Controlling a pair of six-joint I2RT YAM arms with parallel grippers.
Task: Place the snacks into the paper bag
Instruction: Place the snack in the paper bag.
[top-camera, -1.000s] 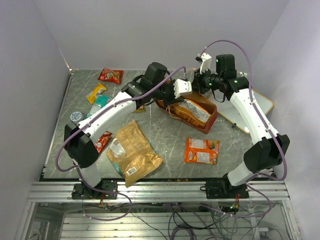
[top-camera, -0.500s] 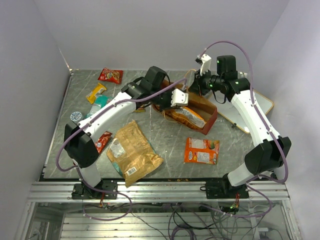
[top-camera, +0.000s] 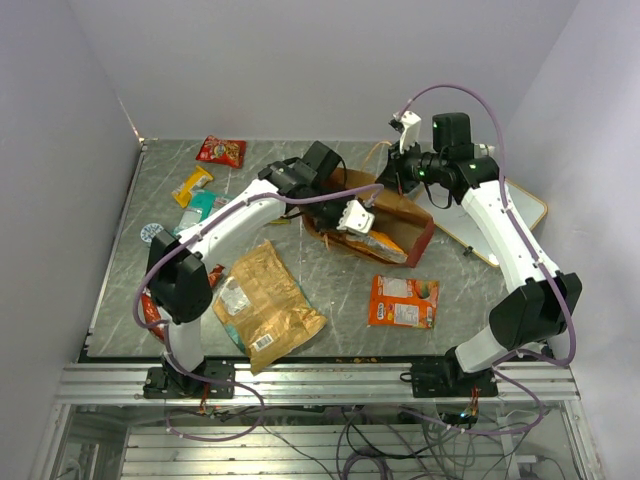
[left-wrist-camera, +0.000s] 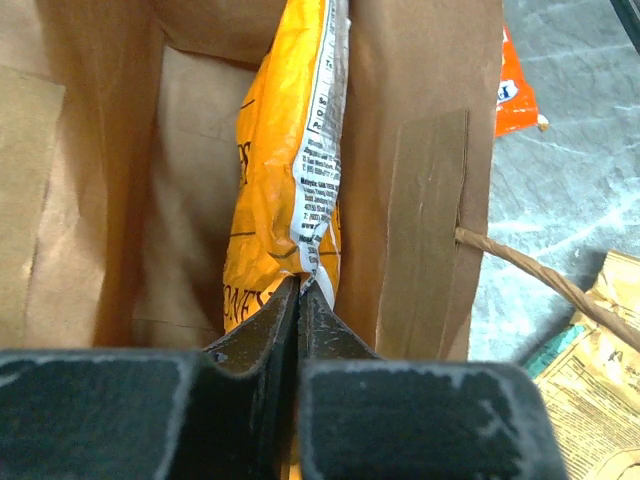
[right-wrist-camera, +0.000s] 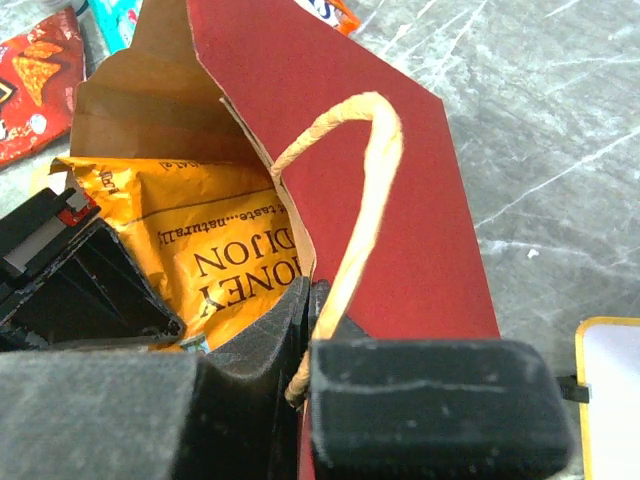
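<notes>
**Left claw pinches chip bag inside the paper bag**

The left claw (left-wrist-camera: 299, 300) is closed tight on the crimped end seal of the orange chip bag (left-wrist-camera: 285, 150), its two black fingers meeting in a thin wedge on the foil. The packet is glossy and crinkled, with fine black print down a white strip. It stands on edge inside the paper bag (left-wrist-camera: 100, 200), between matte brown kraft walls creased along their folds. A flat paper patch backs the spot where a twisted tan handle (left-wrist-camera: 520, 265) leaves the wall.

The right claw (right-wrist-camera: 305, 345) is clamped on the bag's rim, and the looped cord handle rises from between its fingers. The outer face there is smooth, stiff red.

From above, the paper bag sits tipped at mid-table with its brown inside showing. On the grey veined table (top-camera: 330, 270), the orange flat pack (top-camera: 403, 301) lies near its red side but apart. The wrinkled gold chip bag (top-camera: 265, 305) lies flat toward the near edge. The red Doritos bag (top-camera: 221, 151), yellow packet (top-camera: 192, 185) and teal packet (top-camera: 203, 205) lie far left. A white board (top-camera: 520, 205) lies at the right edge.
</notes>
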